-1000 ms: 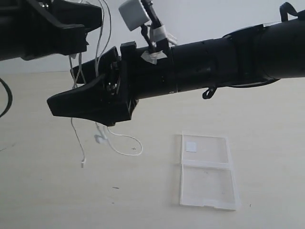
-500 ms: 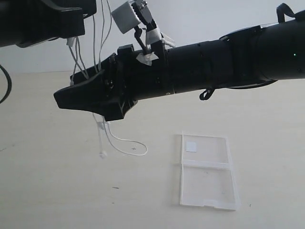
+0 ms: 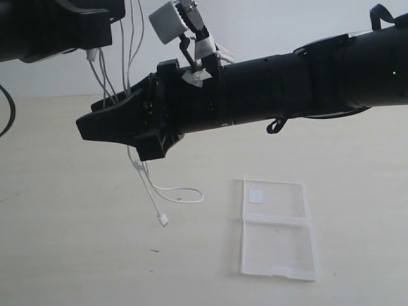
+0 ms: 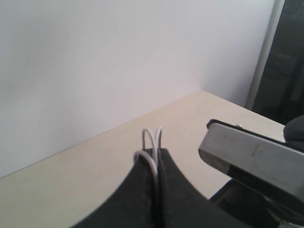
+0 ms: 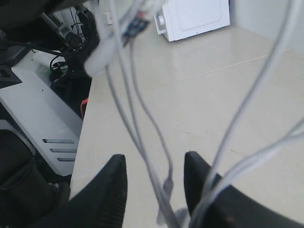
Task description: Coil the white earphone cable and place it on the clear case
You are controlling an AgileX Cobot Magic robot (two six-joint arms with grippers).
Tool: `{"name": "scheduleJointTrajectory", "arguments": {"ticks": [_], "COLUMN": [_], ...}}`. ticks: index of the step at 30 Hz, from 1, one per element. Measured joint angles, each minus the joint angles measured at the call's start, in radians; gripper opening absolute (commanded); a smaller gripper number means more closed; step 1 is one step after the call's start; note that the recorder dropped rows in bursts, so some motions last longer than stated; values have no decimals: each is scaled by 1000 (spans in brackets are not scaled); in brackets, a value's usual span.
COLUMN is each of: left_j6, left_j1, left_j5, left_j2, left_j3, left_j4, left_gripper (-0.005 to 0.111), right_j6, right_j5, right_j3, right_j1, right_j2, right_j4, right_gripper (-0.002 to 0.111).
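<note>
Strands of the white earphone cable (image 3: 150, 193) are pinched in the pressed-together left gripper (image 4: 156, 154) and hang between the spread fingers of the right gripper (image 5: 154, 166). The clear case (image 3: 278, 242) lies open, well apart. Coiling is judged unfinished; the loose tail must be gathered next.

white earphone cable (image 3: 151, 194): thin wire, mostly up in the air, several strands hanging down. One small loop hangs in the air, and the plug end (image 3: 164, 221) is low; can't tell if it's touching. Not coiled.

clear case (image 3: 275, 245): transparent, opened flat, 2 panels, white sq sticker (image 3: 255, 196) on the far one. It's to the right of the loop, apart from it.
</note>
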Motion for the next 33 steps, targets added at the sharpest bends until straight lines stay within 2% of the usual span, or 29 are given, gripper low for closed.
{"name": "scheduleJointTrajectory", "arguments": {"ticks": [5, 7, 8, 13, 15, 18, 22, 24, 28, 33], "left_j6": [0, 0, 0, 0, 0, 0, 0, 0, -2, -4], "left_j1": [0, 0, 0, 0, 0, 0, 0, -1, -1, -1], "left_j5": [0, 2, 4, 16, 44, 135, 182, 182, 130, -25], "left_j2": [0, 0, 0, 0, -7, -46, -95, -101, -101, -68], "left_j3": [0, 0, 0, 0, 7, 57, 169, 208, 265, 282], "left_j4": [0, 0, 0, 0, -3, -29, -89, -112, -158, -174], "left_gripper": [0, 0, 0, 0, 0, 0, 0, 0, 0, 0], "right_j6": [7, 15, 17, 34, 98, 318, 596, 663, 715, 734], "right_j5": [0, -3, -11, -66, -148, -299, -407, -423, -425, -405], "right_j3": [-19, -21, -21, -21, -21, -30, -34, -34, -34, -32], "right_j1": [0, 0, 0, 0, 0, 0, 9, 10, 12, 15], "right_j2": [4, 4, 4, 4, -6, -56, -139, -170, -245, -329], "right_j4": [0, 3, 3, 3, -28, -266, -601, -670, -738, -764], "right_gripper": [36, 17, 0, 0, 0, 0, 0, 0, 0, 0]}}
